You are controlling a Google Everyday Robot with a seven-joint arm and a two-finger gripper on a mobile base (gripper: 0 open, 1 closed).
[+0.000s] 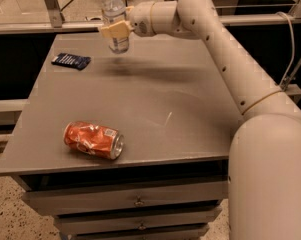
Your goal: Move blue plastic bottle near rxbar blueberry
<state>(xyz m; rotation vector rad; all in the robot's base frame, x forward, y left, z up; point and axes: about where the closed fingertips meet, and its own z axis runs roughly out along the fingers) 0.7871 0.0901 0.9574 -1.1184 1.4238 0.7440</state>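
Note:
My gripper is shut on the blue plastic bottle, a clear bottle with a white cap, and holds it upright above the back of the grey table. The bottle's base hangs a little over the surface. The rxbar blueberry, a flat dark navy wrapper, lies at the table's back left, to the left of and slightly nearer than the bottle, apart from it.
A crushed orange can lies on its side near the table's front left edge. My white arm reaches in from the right over the table's right side. Drawers sit under the tabletop. A railing runs behind the table.

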